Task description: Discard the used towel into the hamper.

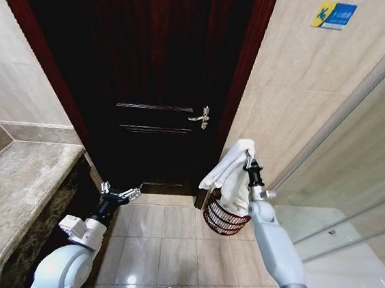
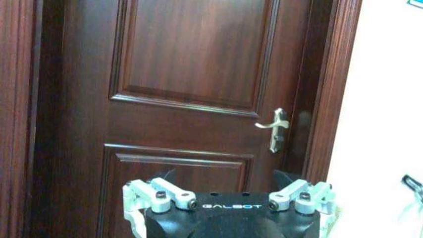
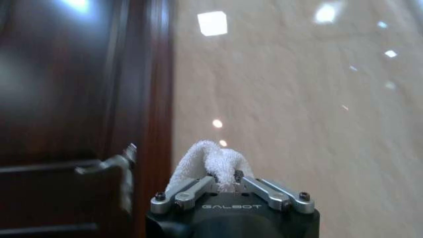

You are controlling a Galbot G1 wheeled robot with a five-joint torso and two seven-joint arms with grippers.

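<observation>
A white towel point(image 1: 229, 172) hangs from my right gripper point(image 1: 248, 154), which is shut on its top fold and holds it above the hamper point(image 1: 224, 218). The hamper is a small dark reddish-brown wire basket on the tiled floor by the wall, right of the door; the towel's lower end drapes down to its rim. In the right wrist view the towel point(image 3: 206, 161) bunches up between the closed fingers of the right gripper point(image 3: 227, 187). My left gripper point(image 1: 119, 192) hangs open and empty low on the left, facing the door; the left wrist view also shows this left gripper point(image 2: 228, 198) spread wide.
A dark wooden door point(image 1: 162, 78) with a metal handle point(image 1: 200, 117) stands straight ahead. A marble counter point(image 1: 13, 193) runs along the left. A beige tiled wall point(image 1: 302, 94) and a glass partition point(image 1: 363, 170) are on the right. Open floor tiles point(image 1: 160, 244) lie between.
</observation>
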